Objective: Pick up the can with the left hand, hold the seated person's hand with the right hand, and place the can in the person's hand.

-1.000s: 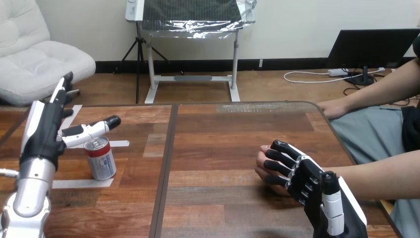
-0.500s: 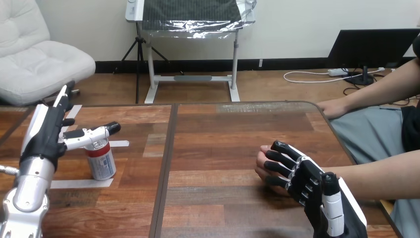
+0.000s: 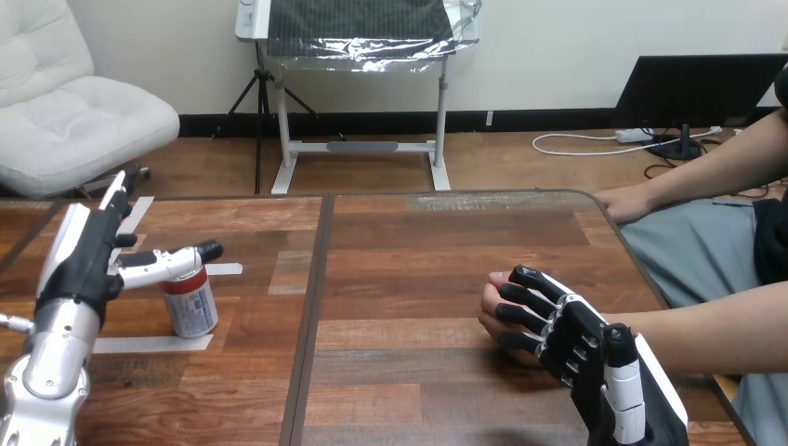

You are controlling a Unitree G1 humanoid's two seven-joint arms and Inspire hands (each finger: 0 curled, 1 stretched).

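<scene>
The can (image 3: 191, 305) stands upright on the left part of the wooden table (image 3: 418, 251), its long axis vertical and its top end facing up. Its wall has a red band near the top and a white field with blue marks below. There is print on it, but it is too small to read. Strips of white tape (image 3: 149, 344) lie on the table around the can: one just near of it, one just far of it and one farther off at the left.

The left hand (image 3: 85, 253) is at the can's left, raised on edge, with its fingers straight and together, pointing toward the far side. Its thumb (image 3: 173, 259) sticks out to the right and lies across the can's top rim; whether it presses on the rim or hangs just above it cannot be told. Nothing is wrapped round the can's wall.

Near the table's right side, the person's hand (image 3: 492, 307) rests on the wood, its forearm coming in from the right. The right hand (image 3: 569, 333) lies over it from the near right, its black fingers (image 3: 520, 295) only slightly bent across the back of the person's hand.

At the far right edge of the table the person's other hand (image 3: 621, 203) rests well apart from both robot hands.
</scene>
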